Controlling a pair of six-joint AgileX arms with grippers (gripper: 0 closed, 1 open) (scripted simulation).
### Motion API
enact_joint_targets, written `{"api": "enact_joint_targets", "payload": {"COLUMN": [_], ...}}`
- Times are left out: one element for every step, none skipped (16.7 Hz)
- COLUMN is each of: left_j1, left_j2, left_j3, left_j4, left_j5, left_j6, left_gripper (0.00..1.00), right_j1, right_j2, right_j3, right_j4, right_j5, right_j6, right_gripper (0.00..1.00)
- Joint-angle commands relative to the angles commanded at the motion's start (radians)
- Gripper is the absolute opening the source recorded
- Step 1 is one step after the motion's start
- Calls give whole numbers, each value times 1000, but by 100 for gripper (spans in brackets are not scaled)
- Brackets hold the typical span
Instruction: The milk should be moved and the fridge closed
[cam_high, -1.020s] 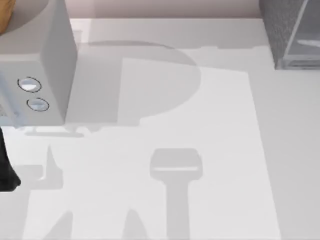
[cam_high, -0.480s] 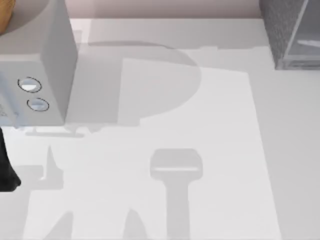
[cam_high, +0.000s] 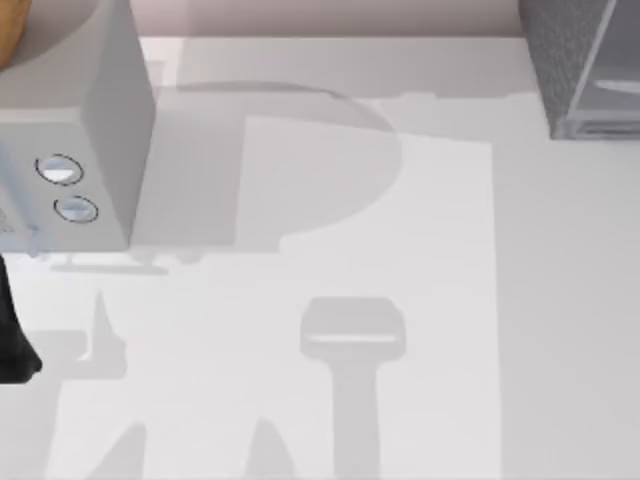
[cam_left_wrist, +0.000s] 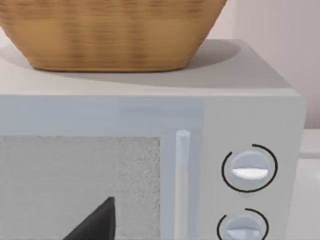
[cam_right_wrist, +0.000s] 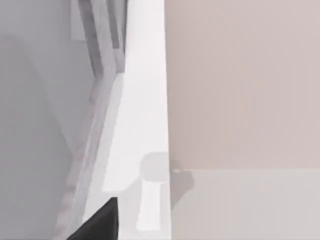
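Black-tipped and hanging near the fridge (cam_high: 560, 60) at the table's (cam_high: 330, 420) far right corner: right claw (cam_right_wrist: 97, 222), wide or narrow impossible to tell. Pointing at the microwave (cam_left_wrist: 150, 165) under the wicker basket (cam_left_wrist: 110, 35): left claw (cam_left_wrist: 95, 225), same doubt. Probably leaving both jobs waiting: moving the milk, closing the fridge.

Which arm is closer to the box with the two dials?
Left. The left arm sits at the top view's left edge, just in front of the dial box. The right pincer is beside grey panels, seemingly the fridge at far right.
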Motion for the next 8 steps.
{"api": "enact_joint_targets", "payload": {"left_j1": [0,0,0,0,0,0,0,0], "left_j2": [0,0,0,0,0,0,0,0], "left_j3": [0,0,0,0,0,0,0,0], "left_j4": [0,0,0,0,0,0,0,0], "left_j5": [0,0,0,0,0,0,0,0], "left_j6": [0,0,0,0,0,0,0,0], "left_gripper": [100,100,100,100,100,100,100,100], "right_j1": [25,39,44,44,44,44,33,34], "right_j2": [1,1,1,1,1,1,-4,-5], "right_j3": [-2,-4,-4,-4,-4,-4,-4,-5], "right_j4": [20,31,34,34,34,34,35,36], "right_j5": [0,-2,-3,-3,-3,-3,-4,-3], "right_j6": [19,28,30,30,30,30,28,30], "right_gripper": [100,100,100,100,100,100,100,100]}}
